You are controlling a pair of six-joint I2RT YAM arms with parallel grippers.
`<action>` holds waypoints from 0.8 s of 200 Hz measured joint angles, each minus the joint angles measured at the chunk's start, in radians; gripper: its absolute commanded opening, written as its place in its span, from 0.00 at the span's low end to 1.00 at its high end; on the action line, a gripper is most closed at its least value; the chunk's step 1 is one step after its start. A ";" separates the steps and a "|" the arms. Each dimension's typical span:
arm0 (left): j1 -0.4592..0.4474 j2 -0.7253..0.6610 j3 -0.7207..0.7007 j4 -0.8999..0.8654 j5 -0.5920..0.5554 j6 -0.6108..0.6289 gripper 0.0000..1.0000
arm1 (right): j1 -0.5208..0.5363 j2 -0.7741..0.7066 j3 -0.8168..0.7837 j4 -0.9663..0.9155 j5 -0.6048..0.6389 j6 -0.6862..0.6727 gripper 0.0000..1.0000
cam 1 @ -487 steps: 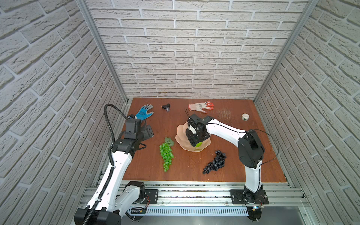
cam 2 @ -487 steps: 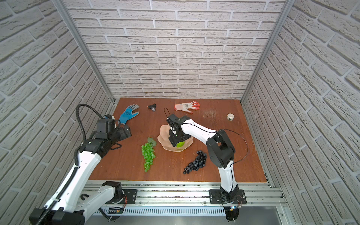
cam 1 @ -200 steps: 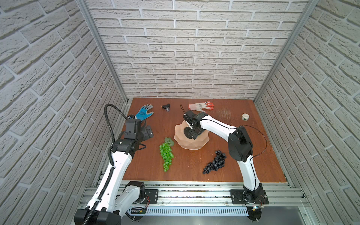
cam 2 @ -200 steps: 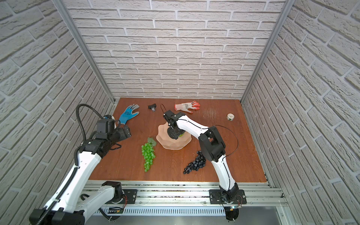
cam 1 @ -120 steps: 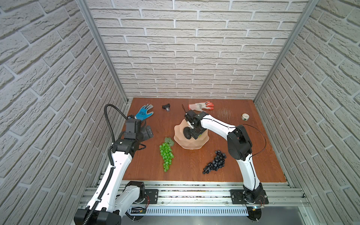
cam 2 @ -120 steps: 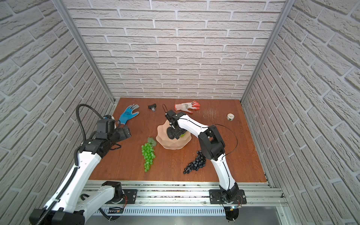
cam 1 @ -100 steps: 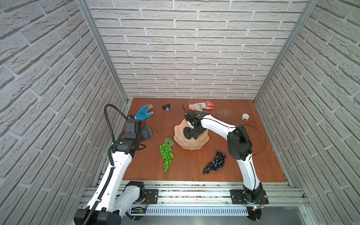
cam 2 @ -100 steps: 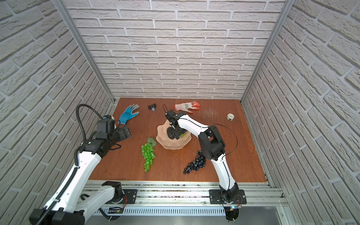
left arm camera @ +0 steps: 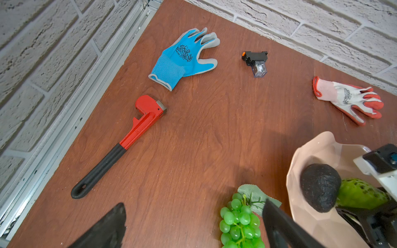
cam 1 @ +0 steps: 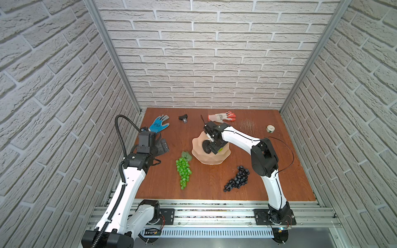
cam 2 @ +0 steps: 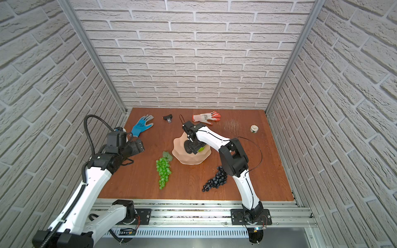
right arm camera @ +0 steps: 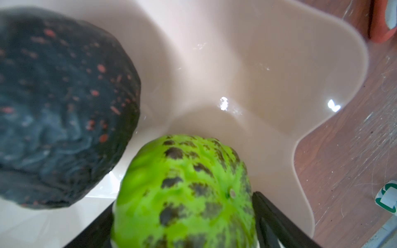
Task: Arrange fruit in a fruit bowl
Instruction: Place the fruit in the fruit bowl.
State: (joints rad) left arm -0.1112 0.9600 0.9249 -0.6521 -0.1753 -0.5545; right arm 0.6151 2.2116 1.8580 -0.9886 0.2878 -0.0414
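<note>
Both top views: right gripper point(cam 1: 211, 148) down inside fruit bowl point(cam 1: 212, 161); green grape bunch point(cam 1: 183, 169) and dark grape bunch point(cam 1: 237, 179) on table point(cam 1: 214, 193) outside it.
Left wrist: left gripper point(left arm camera: 193, 204) spread wide, empty.
Right wrist: bright green fruit point(right arm camera: 184, 193) between right fingers point(right arm camera: 279, 223), beside avocado piece point(right arm camera: 64, 107); gripped or released, cannot tell.

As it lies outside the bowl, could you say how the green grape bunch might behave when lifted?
The green grape bunch probably droops floppily: many grapes on thin stems. Glossy round grapes may slip from a pinch. Translucent look suggests lightness.
</note>
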 measured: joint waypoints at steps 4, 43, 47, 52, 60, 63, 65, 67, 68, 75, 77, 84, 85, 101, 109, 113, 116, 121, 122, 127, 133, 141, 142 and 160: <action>0.000 0.000 0.000 0.000 0.000 0.000 0.98 | 0.000 -0.003 0.000 -0.002 -0.003 0.000 0.89; 0.000 0.000 0.000 0.000 0.000 -0.004 0.98 | 0.000 -0.044 0.000 -0.021 -0.040 0.004 0.89; 0.000 0.000 0.000 0.000 0.000 -0.004 0.98 | 0.000 -0.048 0.000 -0.023 -0.044 0.005 0.89; 0.000 0.000 0.000 0.000 0.001 -0.005 0.98 | 0.000 -0.053 0.000 -0.024 -0.049 0.006 0.89; 0.000 0.000 0.000 0.000 0.001 -0.005 0.98 | 0.000 -0.061 0.000 -0.028 -0.059 0.008 0.89; 0.000 0.000 0.000 0.000 0.001 -0.005 0.98 | 0.000 -0.063 0.000 -0.030 -0.062 0.009 0.89; 0.000 0.000 0.000 0.000 0.001 -0.005 0.98 | 0.000 -0.065 0.000 -0.031 -0.065 0.010 0.89; 0.000 0.000 0.000 0.000 0.001 -0.005 0.98 | 0.000 -0.067 0.000 -0.031 -0.067 0.011 0.89; 0.000 0.000 0.000 0.000 0.001 -0.005 0.98 | 0.000 -0.068 0.000 -0.032 -0.068 0.011 0.89; 0.000 0.000 0.000 0.000 0.002 -0.005 0.98 | 0.000 -0.072 0.000 -0.036 -0.076 0.015 0.89; 0.000 0.000 0.000 0.001 0.002 -0.005 0.98 | 0.000 -0.073 0.000 -0.037 -0.078 0.016 0.89; 0.000 0.000 0.000 0.001 0.002 -0.005 0.98 | 0.000 -0.077 0.000 -0.041 -0.086 0.022 0.89; 0.000 0.000 0.000 0.001 0.003 -0.005 0.98 | 0.000 -0.079 0.000 -0.042 -0.087 0.024 0.89; 0.000 0.000 -0.001 0.002 0.006 -0.005 0.98 | 0.000 -0.089 0.000 -0.047 -0.106 0.036 0.89; 0.000 0.000 -0.003 0.004 0.008 -0.005 0.98 | 0.000 -0.095 0.000 -0.048 -0.114 0.044 0.89; 0.000 0.000 -0.003 0.005 0.009 -0.005 0.98 | 0.000 -0.098 0.000 -0.048 -0.118 0.048 0.88; 0.000 0.000 -0.005 0.007 0.009 -0.005 0.98 | 0.000 -0.100 0.000 -0.048 -0.121 0.052 0.88; 0.000 -0.001 -0.006 0.010 0.011 -0.004 0.98 | 0.000 -0.104 0.000 -0.049 -0.127 0.057 0.88; 0.000 -0.001 -0.006 0.011 0.012 -0.004 0.98 | 0.000 -0.105 0.000 -0.049 -0.128 0.058 0.88; 0.000 -0.001 -0.008 0.012 0.013 -0.004 0.98 | 0.000 -0.108 0.000 -0.050 -0.132 0.064 0.88; 0.000 -0.001 -0.009 0.015 0.016 -0.003 0.98 | 0.000 -0.113 0.000 -0.051 -0.137 0.073 0.88; 0.000 -0.001 -0.011 0.019 0.018 -0.002 0.98 | 0.000 -0.118 0.000 -0.053 -0.142 0.085 0.88; 0.000 -0.001 -0.011 0.020 0.018 -0.002 0.98 | 0.000 -0.119 0.000 -0.053 -0.143 0.088 0.88; 0.000 -0.003 -0.017 0.029 0.025 0.003 0.98 | 0.000 -0.150 -0.017 -0.052 -0.153 0.119 0.87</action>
State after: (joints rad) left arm -0.1112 0.9573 0.9077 -0.6231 -0.1501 -0.5514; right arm 0.6151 2.0617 1.8408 -1.0405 0.1345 0.0780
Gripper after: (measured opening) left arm 0.982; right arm 0.876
